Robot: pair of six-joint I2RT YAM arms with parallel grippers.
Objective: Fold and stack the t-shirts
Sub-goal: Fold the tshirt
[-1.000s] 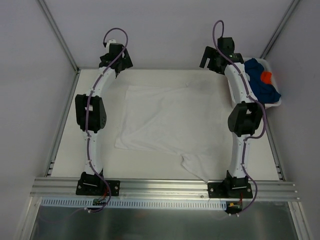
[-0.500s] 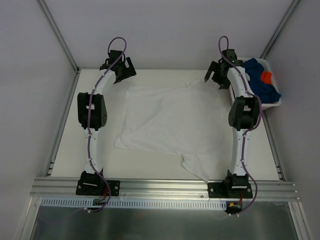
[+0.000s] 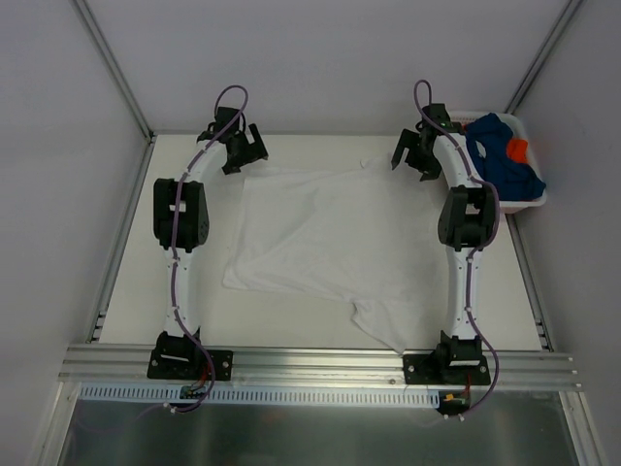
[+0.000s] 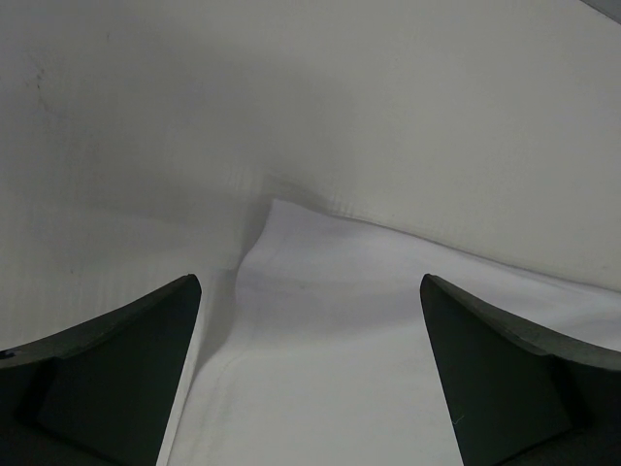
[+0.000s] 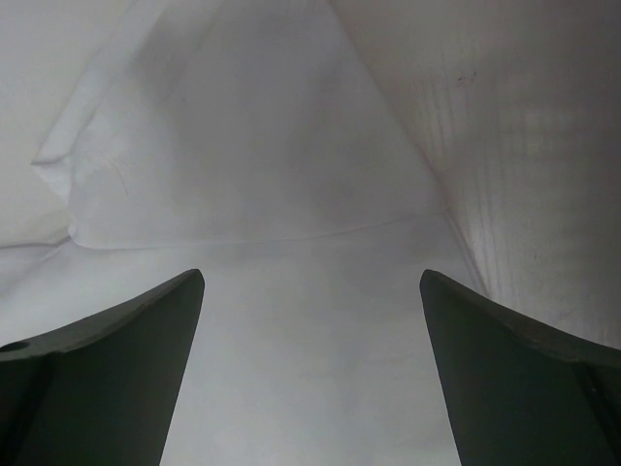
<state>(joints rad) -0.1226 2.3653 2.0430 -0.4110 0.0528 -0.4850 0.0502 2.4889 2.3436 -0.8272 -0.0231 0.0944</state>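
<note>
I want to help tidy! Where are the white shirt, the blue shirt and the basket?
Plain white cloth t-shirt (image 3: 330,228), top view, flat middle.
Dark blue cloth t-shirt (image 3: 503,173), top view, bunched heap.
White plastic basket (image 3: 529,204), top view, near rim.

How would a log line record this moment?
left claw: open, over white t-shirt, far-left corner | right claw: open, over far-right corner | basket: blue t-shirt, orange t-shirt

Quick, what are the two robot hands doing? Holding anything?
Left gripper: open, holding nothing, over the white shirt.
Right gripper: open, holding nothing, over the same shirt.
</note>
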